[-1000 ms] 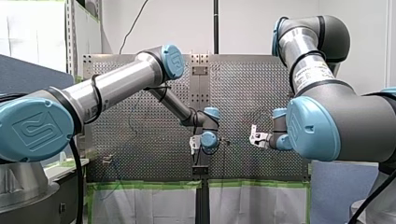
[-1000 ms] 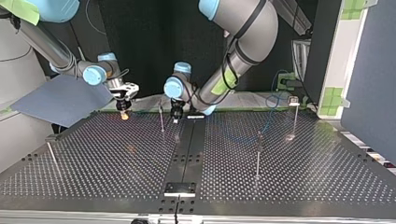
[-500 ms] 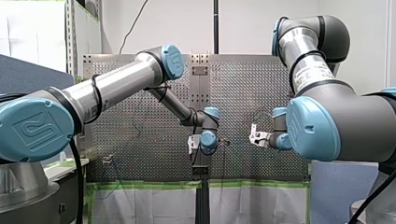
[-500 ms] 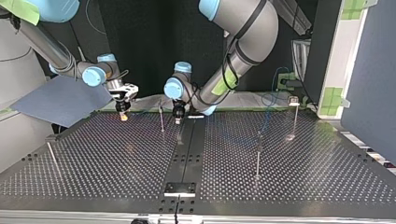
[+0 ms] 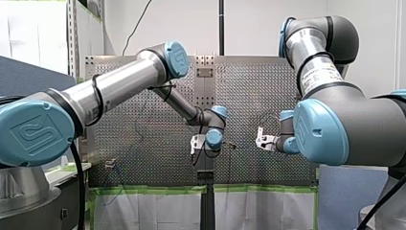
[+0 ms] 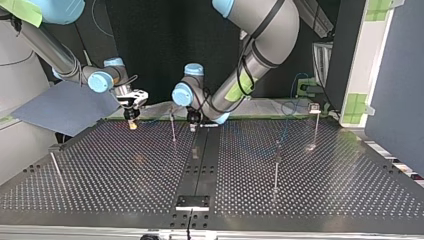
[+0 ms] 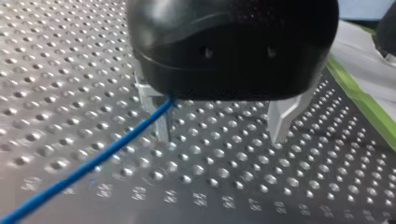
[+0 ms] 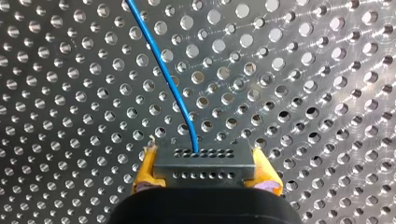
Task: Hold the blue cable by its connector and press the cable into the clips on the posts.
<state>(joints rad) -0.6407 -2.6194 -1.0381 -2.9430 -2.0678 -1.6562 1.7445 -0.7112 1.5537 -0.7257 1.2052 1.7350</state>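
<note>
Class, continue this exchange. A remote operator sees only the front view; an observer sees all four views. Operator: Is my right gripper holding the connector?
Observer: Yes. In the right wrist view, the right gripper has its yellow pads shut on the black connector.
Operator: Where does the cable leave it?
Observer: The blue cable exits the connector's middle and runs ahead over the perforated panel.
Operator: And my left gripper?
Observer: In the left wrist view, the left gripper is open, with the cable running beside one finger.
</note>
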